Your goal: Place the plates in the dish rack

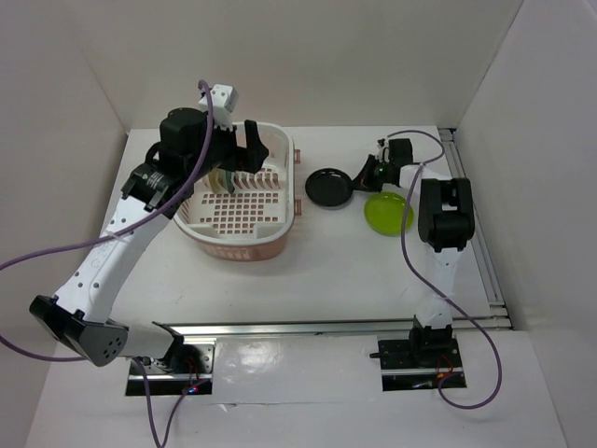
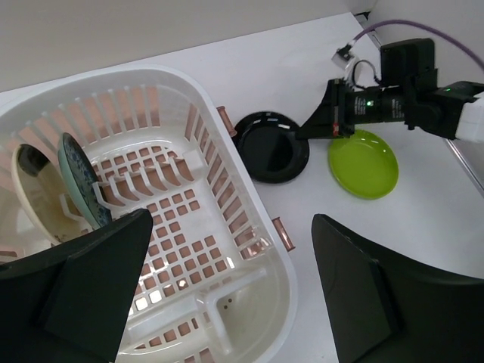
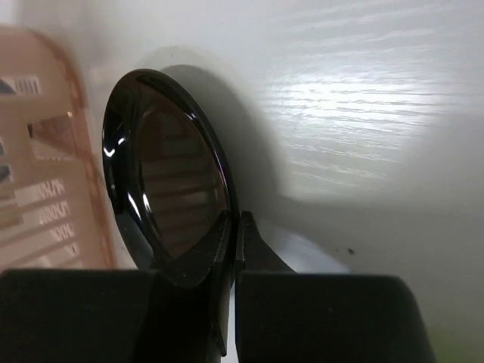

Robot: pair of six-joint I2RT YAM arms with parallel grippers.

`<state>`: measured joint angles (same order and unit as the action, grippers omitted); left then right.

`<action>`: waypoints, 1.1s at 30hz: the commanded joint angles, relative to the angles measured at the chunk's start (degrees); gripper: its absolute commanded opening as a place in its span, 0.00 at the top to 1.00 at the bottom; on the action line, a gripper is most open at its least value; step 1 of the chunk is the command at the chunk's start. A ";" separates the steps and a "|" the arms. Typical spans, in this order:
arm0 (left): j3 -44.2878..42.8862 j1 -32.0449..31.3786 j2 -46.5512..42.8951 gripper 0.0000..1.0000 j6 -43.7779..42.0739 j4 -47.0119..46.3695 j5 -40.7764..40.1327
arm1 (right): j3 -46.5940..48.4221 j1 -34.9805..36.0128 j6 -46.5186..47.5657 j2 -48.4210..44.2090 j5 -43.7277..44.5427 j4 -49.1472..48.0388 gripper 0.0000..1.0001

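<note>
The white-pink dish rack (image 1: 242, 233) stands left of centre. In the left wrist view the cream plate (image 2: 34, 198) and the blue-green plate (image 2: 79, 185) stand upright among the rack's (image 2: 249, 151) prongs. My left gripper (image 2: 227, 295) is open and empty above the rack. The glossy black plate (image 1: 328, 188) is held tilted right of the rack, and the lime green plate (image 1: 388, 213) lies further right. My right gripper (image 3: 236, 219) is shut on the black plate's (image 3: 162, 189) right rim; it also shows from above (image 1: 364, 175).
White walls enclose the table on the left, back and right. A metal rail (image 1: 490, 271) runs along the right edge. The right arm's cable (image 1: 410, 140) loops near the back right.
</note>
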<state>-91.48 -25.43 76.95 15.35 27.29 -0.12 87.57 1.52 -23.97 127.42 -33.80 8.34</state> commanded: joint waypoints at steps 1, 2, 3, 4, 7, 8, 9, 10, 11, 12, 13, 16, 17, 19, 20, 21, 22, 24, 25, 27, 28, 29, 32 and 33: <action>-0.45 0.12 0.92 0.00 1.87 -2.42 -0.32 | 1.02 -1.17 -4.77 -10.33 6.01 -6.23 1.00; -1.32 0.12 1.53 0.00 2.57 -2.42 -0.32 | 1.89 -1.17 -4.77 -12.87 10.29 -6.23 1.00; -2.20 0.12 2.15 0.00 2.58 -2.42 0.29 | 2.86 -1.17 -4.17 -13.85 12.51 -4.14 1.00; -2.21 0.12 3.46 0.00 3.10 -2.42 0.30 | 5.57 -1.17 -3.55 -14.73 14.45 -2.55 1.00; -3.88 0.12 6.18 0.00 3.72 -2.42 1.44 | 9.71 -1.17 -2.06 -18.33 19.03 1.41 1.00; -4.58 0.12 6.98 0.00 3.72 -2.42 2.74 | 9.72 -0.65 -1.53 -19.39 21.12 2.20 1.00; -5.37 0.12 7.77 0.02 3.72 -3.02 3.45 | 10.51 -0.64 -0.91 -21.66 21.15 3.34 1.00; -5.90 0.12 8.65 0.04 3.72 -3.55 3.46 | 11.04 -0.64 -0.30 -22.64 21.15 3.35 1.00; -6.42 0.12 10.40 0.04 3.72 -3.56 3.98 | 11.04 -0.64 -0.29 -23.61 18.71 4.05 1.00; -7.56 0.12 11.29 0.04 3.72 -4.08 3.99 | 11.04 -0.64 0.49 -25.44 16.34 4.05 1.00; -8.18 0.12 12.16 0.04 3.72 -4.69 4.60 | 10.35 -0.64 1.20 -26.42 13.44 3.01 1.00; -10.99 0.12 15.42 0.02 3.72 -5.75 7.49 | 11.47 0.67 4.27 -28.01 0.87 2.03 1.00; -11.00 0.12 16.03 0.02 3.72 -6.89 8.20 | 12.00 1.98 5.06 -28.01 -2.72 2.90 1.00; -12.83 0.12 17.87 0.02 4.33 -7.43 9.96 | 11.40 3.13 5.60 -29.76 -5.12 2.39 1.00; -13.37 0.12 18.50 0.02 4.33 -8.21 9.96 | 10.35 3.84 5.60 -30.55 -7.66 1.08 1.00; -14.50 0.12 19.11 0.02 5.03 -8.22 10.66 | 9.30 3.84 4.47 -31.78 -8.47 -1.28 1.00; -15.04 0.12 19.73 0.02 5.04 -8.22 10.67 | 8.50 3.84 3.85 -31.79 -8.47 -1.31 1.00; -15.82 0.12 21.04 0.02 5.65 -8.22 11.19 | 8.49 4.89 3.84 -32.49 -9.08 -1.31 1.00; -15.83 0.12 21.05 0.02 5.65 -8.91 11.80 | 8.49 4.90 3.84 -32.49 -9.09 -0.44 1.00; -15.83 0.12 21.57 0.04 6.17 -9.44 11.81 | 7.71 5.42 3.84 -32.49 -9.09 -0.43 1.00; -15.83 0.12 21.58 0.08 6.18 -9.45 11.81 | 7.18 5.42 3.23 -33.10 -9.96 -1.56 1.00; -15.83 0.12 21.58 0.15 6.18 -9.97 11.81 | 7.18 5.42 2.61 -33.11 -10.75 -2.96 1.00; -15.31 0.12 22.11 0.32 6.18 -9.97 11.81 | 5.33 5.42 -1.07 -33.64 -15.14 -7.96 1.00; -15.30 0.12 22.71 0.39 6.18 -10.58 11.81 | 3.59 5.42 -3.69 -33.64 -17.50 -9.81 1.00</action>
<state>-105.03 -25.43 98.56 21.28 20.78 10.37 93.03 6.94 -22.50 97.25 -44.47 7.66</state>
